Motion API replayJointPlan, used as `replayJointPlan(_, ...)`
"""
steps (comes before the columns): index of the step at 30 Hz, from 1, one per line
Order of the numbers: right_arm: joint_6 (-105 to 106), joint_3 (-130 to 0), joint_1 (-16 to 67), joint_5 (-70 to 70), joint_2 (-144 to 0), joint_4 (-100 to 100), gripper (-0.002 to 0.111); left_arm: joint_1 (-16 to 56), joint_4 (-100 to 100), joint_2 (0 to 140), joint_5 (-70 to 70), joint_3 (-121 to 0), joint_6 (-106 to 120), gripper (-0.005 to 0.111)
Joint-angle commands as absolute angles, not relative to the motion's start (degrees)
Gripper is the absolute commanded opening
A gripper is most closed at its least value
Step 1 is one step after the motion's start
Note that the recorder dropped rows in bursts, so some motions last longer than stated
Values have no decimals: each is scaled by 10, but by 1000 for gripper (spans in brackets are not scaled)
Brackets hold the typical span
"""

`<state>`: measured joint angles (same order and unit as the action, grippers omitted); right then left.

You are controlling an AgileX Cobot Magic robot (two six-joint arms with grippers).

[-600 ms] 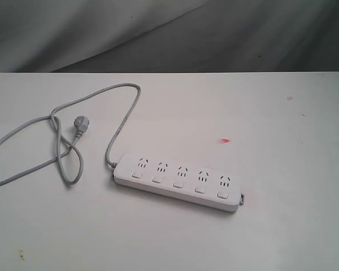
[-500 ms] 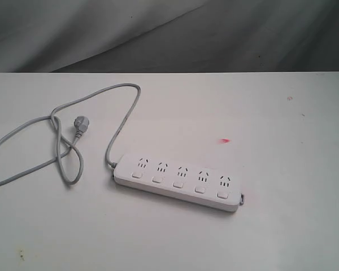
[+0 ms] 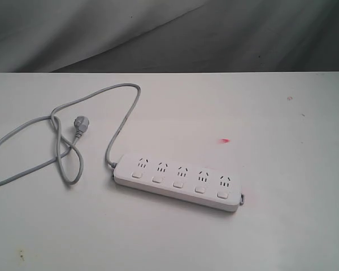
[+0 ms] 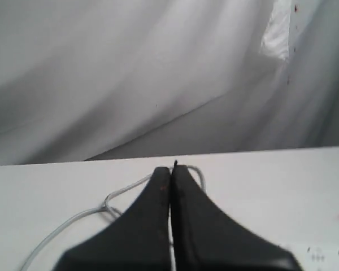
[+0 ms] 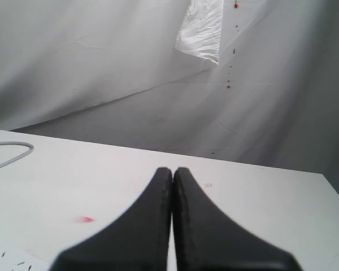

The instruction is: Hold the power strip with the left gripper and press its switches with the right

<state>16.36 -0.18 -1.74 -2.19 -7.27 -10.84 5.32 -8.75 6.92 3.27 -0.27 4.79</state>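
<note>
Power strip (image 3: 178,182) lies flat on white tabletop (image 3: 282,226), approx. centre of ext. view, outlets up. Long axis is slanted: cord end to the left and farther back, other end to the right and nearer the camera. Five switches (image 3: 178,183) sit in a row along the near edge, one below each outlet. Grey cord (image 3: 123,116) leaves the strip's left end, arcs toward the back of the tabletop, then runs left and crosses over itself in a loose loop. Plug (image 3: 79,124) lies on the tabletop beside the crossing strands, well apart from the strip. Small red mark (image 3: 225,140) on tabletop beyond the strip's right half, not touching it. Grey cloth backdrop (image 3: 158,34) behind. Left end effector (image 4: 170,169): black fingers pressed together tip to tip, above tabletop, w/ cord past the tips and a corner of the strip in shot. Right end effector (image 5: 173,170): fingers likewise pressed together, over bare tabletop w/ red mark nearby.
</note>
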Motion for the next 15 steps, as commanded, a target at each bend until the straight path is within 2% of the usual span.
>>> replayJointPlan(1,160,0,-21,-22,-70,-111,0,56,-111,68,120,0,-40,0)
replayJointPlan(3,160,0,-21,-22,-70,-111,0,56,-111,68,118,0,-79,0)
replayJointPlan(6,160,0,-21,-22,-70,-111,0,56,-111,68,4,-29,-85,0)
replayJointPlan(9,161,0,-21,-22,-70,-111,0,56,-111,81,-107,-117,-50,0)
replayJointPlan(13,161,0,-21,-22,-70,-111,0,56,-111,149,-184,-196,22,0)
replayJointPlan(15,161,0,-21,-22,-70,-111,0,56,-120,233,-268,-262,146,0)
